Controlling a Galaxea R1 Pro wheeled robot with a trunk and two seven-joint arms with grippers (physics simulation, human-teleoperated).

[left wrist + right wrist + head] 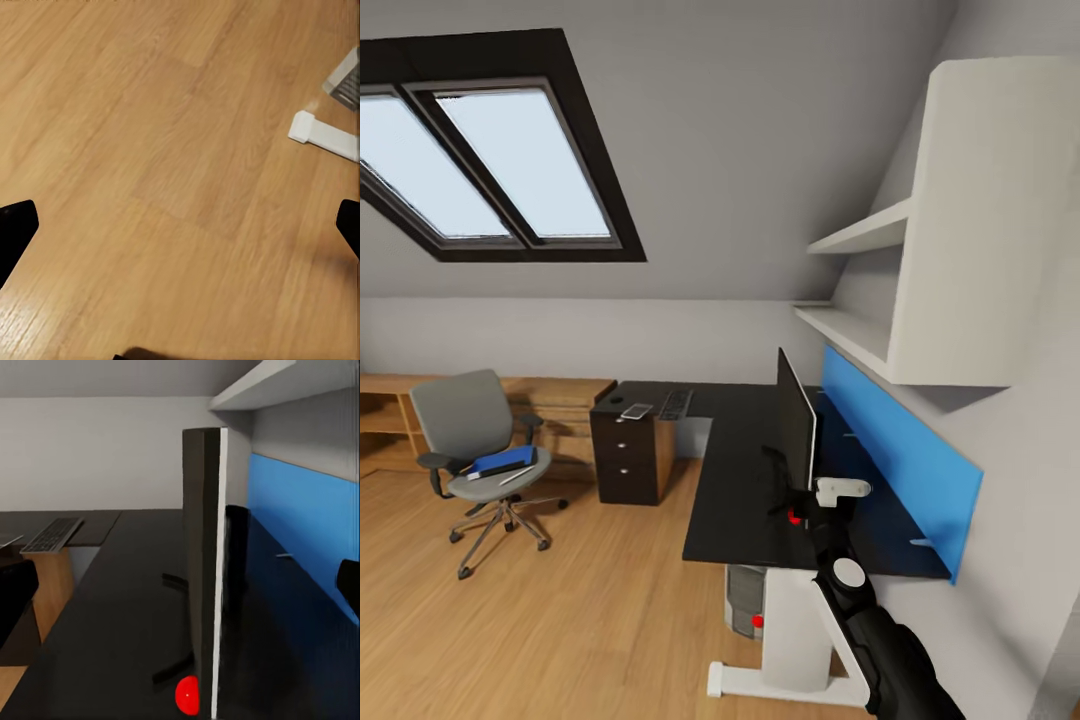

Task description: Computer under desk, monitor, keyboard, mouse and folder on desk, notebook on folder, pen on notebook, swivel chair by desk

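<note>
Two grippers stand wide open, holding nothing: the left gripper (180,217) hangs over bare wooden floor (150,150), and the right gripper (184,585) faces the monitor (796,425) edge-on. The monitor stands upright on the desk (735,480), its near edge between the spread fingers. The keyboard (676,403) lies at the desk's far end. The folder (503,461) rests on the swivel chair (475,440).

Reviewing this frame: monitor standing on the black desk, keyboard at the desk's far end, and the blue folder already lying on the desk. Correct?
Not quite. In the head view the folder lies on the swivel chair seat, not on the desk. The monitor stands on the desk, and the keyboard is at its far end.
</note>
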